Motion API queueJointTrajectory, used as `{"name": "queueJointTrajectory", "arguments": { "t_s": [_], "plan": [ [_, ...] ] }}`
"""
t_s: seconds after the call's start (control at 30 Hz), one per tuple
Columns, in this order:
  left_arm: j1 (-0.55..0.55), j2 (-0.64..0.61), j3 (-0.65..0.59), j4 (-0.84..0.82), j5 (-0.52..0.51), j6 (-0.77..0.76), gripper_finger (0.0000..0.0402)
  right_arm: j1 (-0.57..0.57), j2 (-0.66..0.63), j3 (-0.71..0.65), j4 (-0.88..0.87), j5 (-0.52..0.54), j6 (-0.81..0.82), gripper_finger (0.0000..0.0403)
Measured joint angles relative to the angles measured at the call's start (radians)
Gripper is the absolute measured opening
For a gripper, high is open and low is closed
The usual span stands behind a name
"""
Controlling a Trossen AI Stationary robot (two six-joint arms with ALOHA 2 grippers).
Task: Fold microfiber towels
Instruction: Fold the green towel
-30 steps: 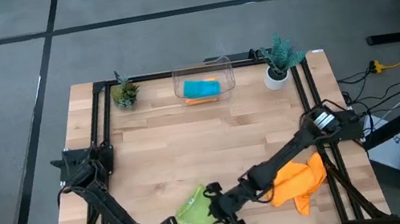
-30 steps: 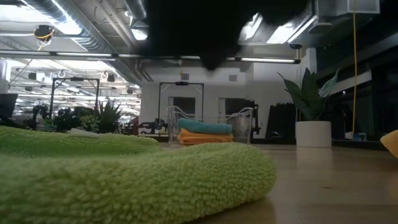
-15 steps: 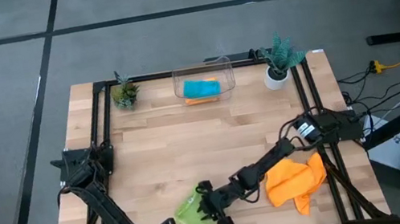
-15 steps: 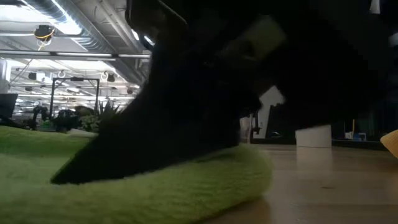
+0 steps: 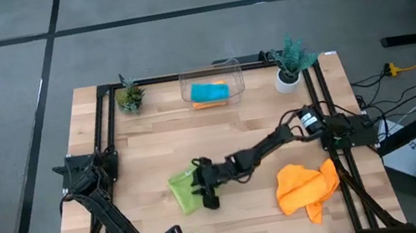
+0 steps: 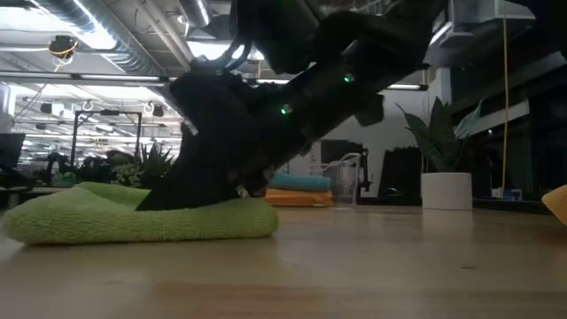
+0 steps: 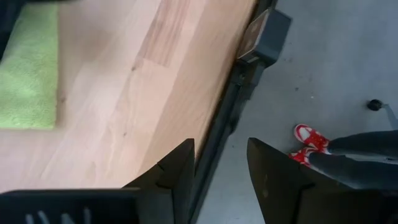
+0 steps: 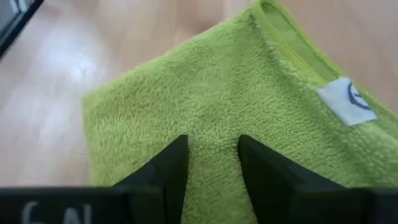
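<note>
Orange towel (image 5: 308,188) at front right of table

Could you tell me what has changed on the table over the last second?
The right gripper has pushed the lime green towel from the front edge toward the table's middle. The left gripper stays at the front edge. The orange towel and the bin have not moved.
</note>
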Motion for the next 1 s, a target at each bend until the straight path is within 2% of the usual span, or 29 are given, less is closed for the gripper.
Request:
{"name": "queueJointTrajectory", "arguments": {
  "t_s": [0.1, 0.33, 0.5, 0.67, 0.73, 0.83, 0.93, 1.0],
  "plan": [
    [0.002, 0.000, 0.000, -0.024, 0.000, 0.001, 0.0140, -0.023, -0.037, -0.005, -0.040, -0.069, 0.044, 0.0147],
    [0.002, -0.056, 0.000, -0.087, -0.001, 0.028, 0.0140, -0.028, -0.242, -0.002, -0.240, -0.076, 0.045, 0.0147],
    [0.002, -0.147, 0.000, -0.270, -0.036, 0.031, 0.0140, -0.020, -0.388, -0.002, -0.431, -0.079, 0.107, 0.0147],
    [-0.017, -0.252, -0.008, -0.530, -0.102, -0.018, 0.0139, -0.017, -0.469, -0.003, -0.554, -0.079, 0.117, 0.0147],
    [-0.030, -0.322, -0.069, -0.523, -0.134, -0.040, 0.0136, -0.017, -0.488, -0.003, -0.559, -0.079, 0.117, 0.0147],
    [-0.043, -0.457, -0.229, -0.502, -0.159, -0.115, 0.0130, -0.018, -0.493, -0.002, -0.560, -0.079, 0.117, 0.0147],
    [-0.051, -0.606, -0.449, -0.481, -0.164, -0.256, 0.0126, -0.018, -0.492, -0.002, -0.566, -0.079, 0.130, 0.0147],
    [-0.051, -0.727, -0.615, -0.383, -0.167, -0.341, 0.0124, -0.018, -0.492, -0.002, -0.568, -0.080, 0.151, 0.0147]
  ]
}}
